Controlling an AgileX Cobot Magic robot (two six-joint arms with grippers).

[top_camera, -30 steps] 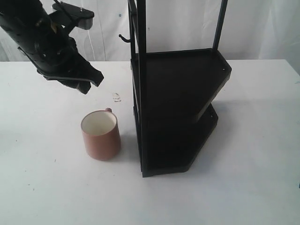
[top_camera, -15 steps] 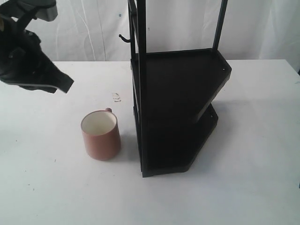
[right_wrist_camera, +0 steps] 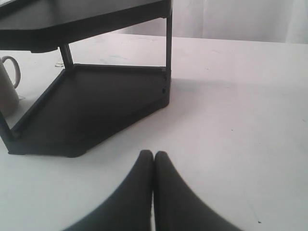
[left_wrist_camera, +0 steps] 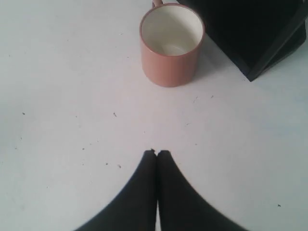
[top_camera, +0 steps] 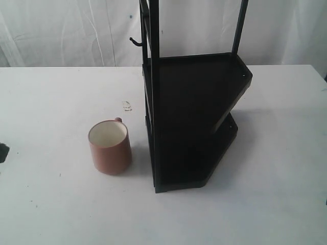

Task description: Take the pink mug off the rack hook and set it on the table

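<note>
1. There is one pink mug (top_camera: pixel 109 146). It stands upright on the table (top_camera: pixel 51 92), just beside the rack (top_camera: pixel 194 102) but not touching it. Its open top faces up and the inside is cream white.
2. There is one rack. It is tall and black and stands on the table. It has two trays, an upper tray (top_camera: pixel 199 84) and a lower tray (top_camera: pixel 207 155), held by thin posts.
3. There is one rack hook (top_camera: pixel 135 42). It is a small black peg that sticks out high up on the rack, on the same side as the mug. The mug is off the hook and sits lower down, by the foot of the rack.
4. There is one little pale scrap (top_camera: pixel 126 105) on the table. It lies near the rack, on the mug's side.
5. There are two grippers.
6. The left gripper (left_wrist_camera: pixel 156 153) is on the mug's side of the rack. It is farther from the rack than the mug is. Its two jaws are pressed together at the tips and it has nothing in them.
7. The right gripper (right_wrist_camera: pixel 153 154) is on the other side of the rack from the mug, pointing at the lower tray. Its two jaws are also pressed together, and they hold nothing.
</note>
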